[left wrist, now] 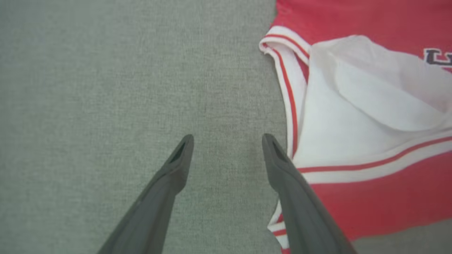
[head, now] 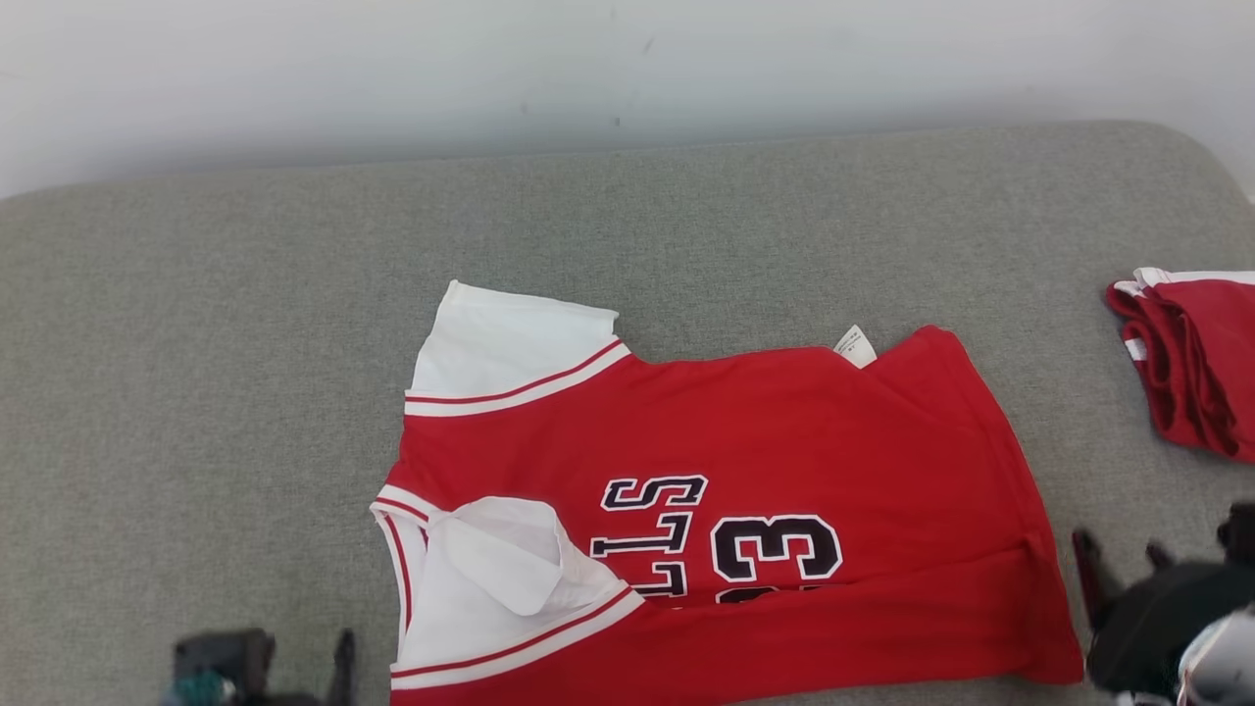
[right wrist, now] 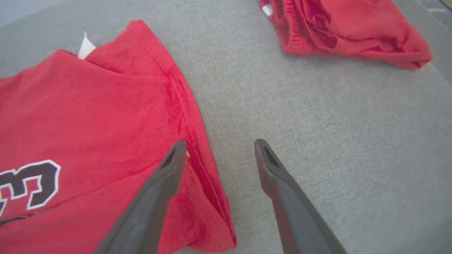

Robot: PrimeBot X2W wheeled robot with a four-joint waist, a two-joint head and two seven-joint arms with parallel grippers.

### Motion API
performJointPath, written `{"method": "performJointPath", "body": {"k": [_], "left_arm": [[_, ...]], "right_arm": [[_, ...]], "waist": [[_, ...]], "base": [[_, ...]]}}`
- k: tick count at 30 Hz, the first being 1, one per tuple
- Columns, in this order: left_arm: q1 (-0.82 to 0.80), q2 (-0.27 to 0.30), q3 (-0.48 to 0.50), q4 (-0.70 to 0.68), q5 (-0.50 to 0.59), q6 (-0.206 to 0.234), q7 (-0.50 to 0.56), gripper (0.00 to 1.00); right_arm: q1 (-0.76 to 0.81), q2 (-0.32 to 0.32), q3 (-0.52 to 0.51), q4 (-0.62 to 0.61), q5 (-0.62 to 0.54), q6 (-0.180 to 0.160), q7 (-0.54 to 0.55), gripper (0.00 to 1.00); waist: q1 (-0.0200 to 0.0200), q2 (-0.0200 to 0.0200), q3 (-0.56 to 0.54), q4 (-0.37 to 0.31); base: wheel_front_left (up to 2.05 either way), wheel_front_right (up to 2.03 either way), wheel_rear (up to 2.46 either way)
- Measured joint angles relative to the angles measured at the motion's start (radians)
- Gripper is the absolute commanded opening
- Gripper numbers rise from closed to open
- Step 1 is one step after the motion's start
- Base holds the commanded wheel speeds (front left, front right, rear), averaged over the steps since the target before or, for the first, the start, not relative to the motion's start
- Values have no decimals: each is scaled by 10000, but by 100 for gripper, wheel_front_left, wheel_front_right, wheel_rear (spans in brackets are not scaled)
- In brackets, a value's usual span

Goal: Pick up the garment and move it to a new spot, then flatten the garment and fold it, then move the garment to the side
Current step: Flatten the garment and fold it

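Head view: the red jersey lies sideways near the middle of the grey cushion, its near edge doubled over the lettering. The cloth looks light and limp, best taken at hem and sleeve seams. The left gripper and right gripper flank it, fingers spread, holding nothing. The left wrist view brings the rumpled white sleeve close; the right wrist view adds the stitched hem and a second red garment far right.
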Motion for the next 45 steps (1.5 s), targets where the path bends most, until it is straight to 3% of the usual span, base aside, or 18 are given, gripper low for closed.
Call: {"method": "performJointPath", "body": {"k": [4, 8, 19, 27, 36, 37, 38, 39, 45], "left_arm": [[-965, 364, 217, -341, 180, -199, -121, 100], [-2509, 470, 115, -84, 357, -884, -399, 100], [-6831, -222, -445, 3417, 61, -2811, -773, 100], [-8717, -416, -708, 5912, 88, -3306, -165, 100], [-9735, -445, -798, 7158, 56, -3428, 270, 99], [-9824, -445, -809, 7250, 52, -3430, 364, 51], [-9915, -445, -798, 7329, 13, -3434, 508, 17], [-10006, -435, -811, 7405, -15, -3430, 650, 0], [-10349, -313, -913, 7354, -121, -3678, 1260, 0]], "right_arm": [[-797, 0, 328, -731, -445, 0, 508, 100], [-1866, -36, 1045, -700, -650, 0, 936, 100], [-5404, -652, 2435, 1919, -909, 0, 823, 100], [-6923, -899, 3342, 3411, -922, 0, 619, 100], [-7451, -1185, 3837, 3914, -779, 0, 314, 100], [-7464, -1214, 3877, 3954, -761, 0, 316, 100], [-7483, -1252, 3950, 4004, -763, 0, 345, 100], [-7507, -1287, 3994, 4056, -763, 0, 420, 100], [-7775, -1515, 4215, 4222, -803, 0, 980, 100]], "waist": [[0, 0, 58, -48], [1, 0, 264, -106], [2, 1, 1431, -381], [3, 2, 2354, -789], [2, 2, 2920, -1242], [1, 1, 2964, -1283], [0, 1, 3002, -1319], [0, 1, 3039, -1344], [-1, 1, 3191, -1377]], "base": [[0, 0, 0], [0, 0, 0], [0, 0, 0], [0, 0, 0], [0, 0, 0], [0, 0, 0], [0, 0, 0], [0, 0, 0], [0, 0, 0]]}}
